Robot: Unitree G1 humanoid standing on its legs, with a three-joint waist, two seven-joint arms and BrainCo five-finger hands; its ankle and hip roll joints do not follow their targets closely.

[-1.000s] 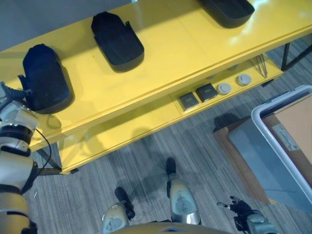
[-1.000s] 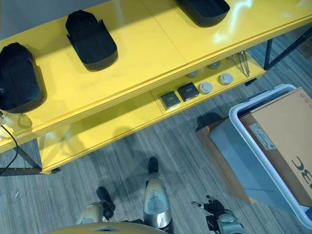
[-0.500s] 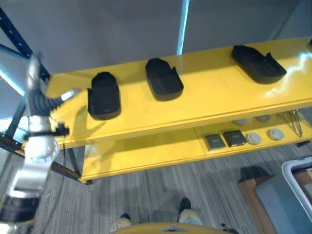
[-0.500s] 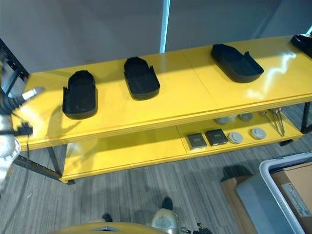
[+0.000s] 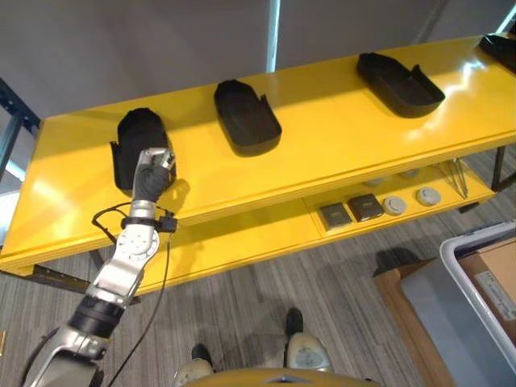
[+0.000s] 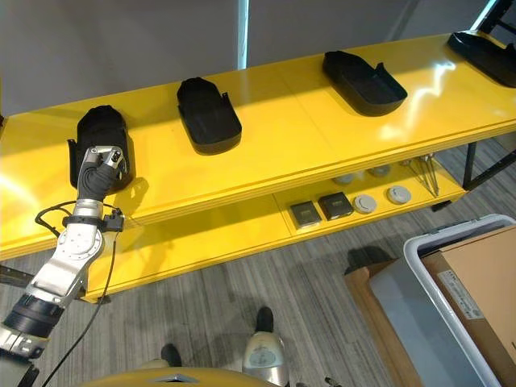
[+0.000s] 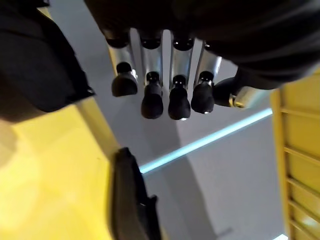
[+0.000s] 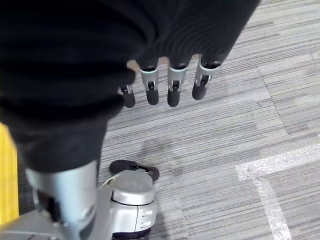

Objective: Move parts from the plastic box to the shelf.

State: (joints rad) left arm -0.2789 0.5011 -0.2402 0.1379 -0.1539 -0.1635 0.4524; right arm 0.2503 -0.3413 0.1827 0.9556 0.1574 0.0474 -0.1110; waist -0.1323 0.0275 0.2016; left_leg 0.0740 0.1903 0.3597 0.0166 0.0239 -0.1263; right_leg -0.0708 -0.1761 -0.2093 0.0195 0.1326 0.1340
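From the head cameras, the left robot hand hovers, fingers closing and empty, beside a black part on the yellow shelf; the plastic box holds cardboard. The right robot hand hangs loosely spread above the floor.

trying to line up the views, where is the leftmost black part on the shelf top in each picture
Left eye view: leftmost black part on the shelf top, just beyond the left hand.
Right eye view: same spot.
Left wrist view: dark mass beside the fingers.
Right wrist view: not there.
Shared landmark: the left hand.
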